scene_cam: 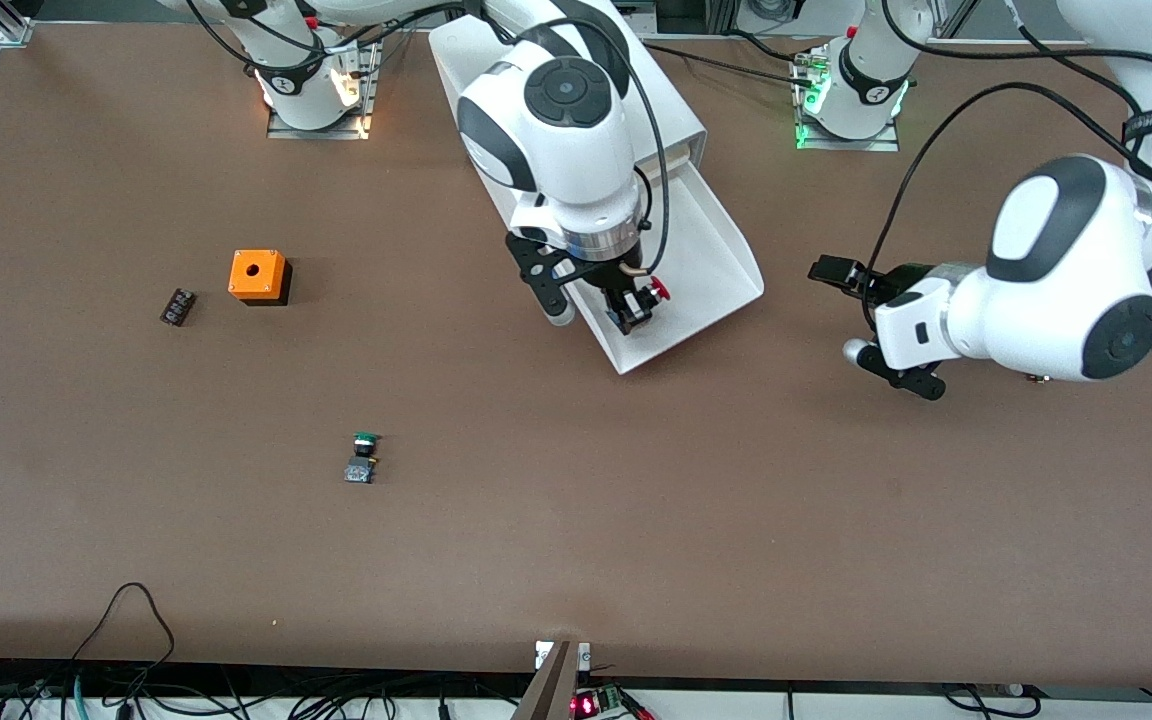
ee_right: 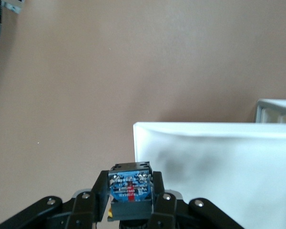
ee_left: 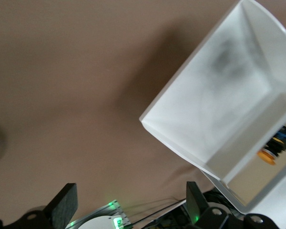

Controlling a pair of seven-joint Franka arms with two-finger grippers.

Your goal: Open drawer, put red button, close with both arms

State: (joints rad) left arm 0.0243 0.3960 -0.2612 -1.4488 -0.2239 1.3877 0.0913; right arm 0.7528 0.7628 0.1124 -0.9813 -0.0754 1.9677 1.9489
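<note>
1. The right pincer [scene_cam: 636, 305] was clenched on the red button [scene_cam: 648, 297] and held it over the open drawer [scene_cam: 726, 275], close to the drawer's front wall. In the right wrist view the blue-grey base of the button sat between the two fingers [ee_right: 158, 198], with the white drawer floor just under and ahead of it.
2. The left pincer [scene_cam: 871, 320] was released, its jaws wide apart and holding nothing. It hovered over the bare desk [scene_cam: 636, 520] just beside the drawer, toward the left arm's end, and was moving.
3. Risk: the button hung near the drawer's low front edge. If it were let go there, it could hit the rim and bounce out onto the desk.
4. Risk: the cap pointed sideways, so the button might roll after release.
5. Risk: the drawer stood at a slant out of the cabinet [scene_cam: 576, 60]. Pushing it with both arms unevenly could jam it.
6. The green button [scene_cam: 363, 458] and the orange box [scene_cam: 258, 277] lay well apart from the right pincer and were not a danger.
</note>
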